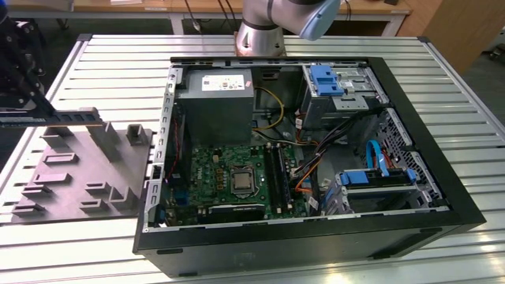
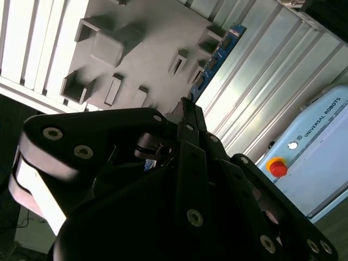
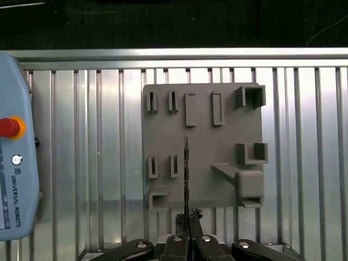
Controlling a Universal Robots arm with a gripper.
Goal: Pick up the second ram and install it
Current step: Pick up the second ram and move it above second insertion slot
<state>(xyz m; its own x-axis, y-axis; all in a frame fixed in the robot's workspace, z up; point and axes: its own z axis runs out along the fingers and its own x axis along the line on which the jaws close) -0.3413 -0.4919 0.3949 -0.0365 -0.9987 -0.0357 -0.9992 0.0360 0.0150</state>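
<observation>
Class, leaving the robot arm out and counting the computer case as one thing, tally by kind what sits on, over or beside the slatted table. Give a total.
Open computer case: 1
Grey holder plate: 1
Second ram, held between the fingers: 1
Light blue control pendant: 1
Total: 4
</observation>
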